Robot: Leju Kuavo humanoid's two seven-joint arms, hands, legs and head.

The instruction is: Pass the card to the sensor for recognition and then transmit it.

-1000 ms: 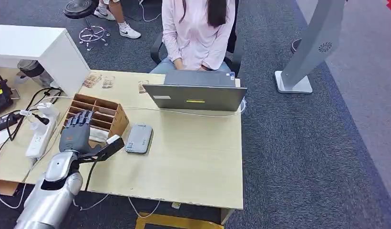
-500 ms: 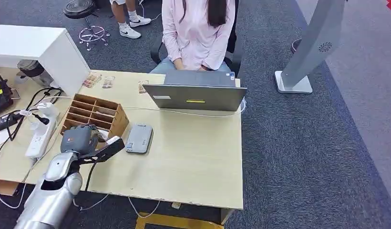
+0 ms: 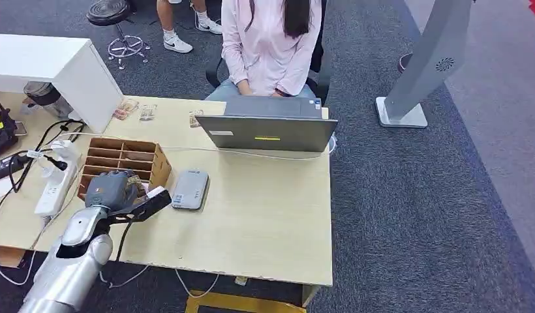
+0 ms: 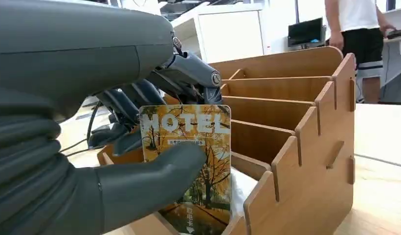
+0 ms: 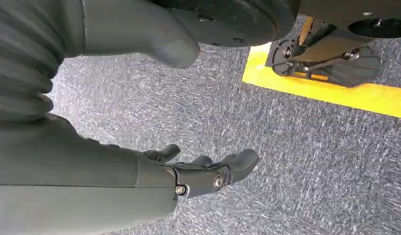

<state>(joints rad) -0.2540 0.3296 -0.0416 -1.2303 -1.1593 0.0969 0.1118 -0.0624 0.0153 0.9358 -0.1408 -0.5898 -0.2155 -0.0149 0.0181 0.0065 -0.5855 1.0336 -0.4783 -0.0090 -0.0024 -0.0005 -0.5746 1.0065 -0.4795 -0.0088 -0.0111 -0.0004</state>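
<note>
My left hand [image 4: 140, 161] pinches the motel card [image 4: 191, 161], thumb on its face, fingers [image 4: 130, 98] behind, low in the wooden rack [image 4: 306, 147]. Step, I'd say: gripping the card. Next: lift it clear, carry to the grey sensor [image 3: 190, 189] just beside the rack. My right hand [image 5: 203, 171] hangs empty, fingers loosely apart.

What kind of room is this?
Probably an office or a mock motel desk: a person works at a laptop, the left hand holds a card printed MOTEL, and the floor is carpeted.
</note>
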